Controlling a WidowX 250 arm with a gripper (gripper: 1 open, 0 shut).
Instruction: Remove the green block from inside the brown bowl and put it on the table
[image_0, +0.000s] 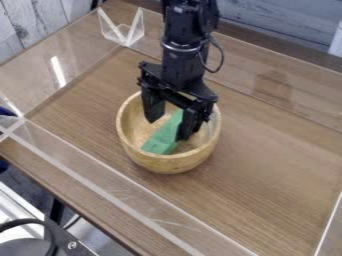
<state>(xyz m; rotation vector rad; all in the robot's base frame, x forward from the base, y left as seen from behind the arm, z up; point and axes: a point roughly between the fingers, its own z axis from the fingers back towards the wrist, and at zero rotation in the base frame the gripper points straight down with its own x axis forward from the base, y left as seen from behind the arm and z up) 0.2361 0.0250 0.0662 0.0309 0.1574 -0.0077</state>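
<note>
Centre frame: the round brown bowl (168, 143), thick-walled pale wood with visible grain, sits on the wood-grain table (267, 170). Inside it lies the green block (167, 134), a smooth bright bar leaning on the inner wall, long axis running lower left to upper right. The black gripper (174, 118) points down into the bowl, fingers spread wide either side of the block, grasping nothing.

brown bowl (147, 150): grained wood, matt | green block (167, 137): smooth | table (267, 170): wood-grain, slight sheen
</note>
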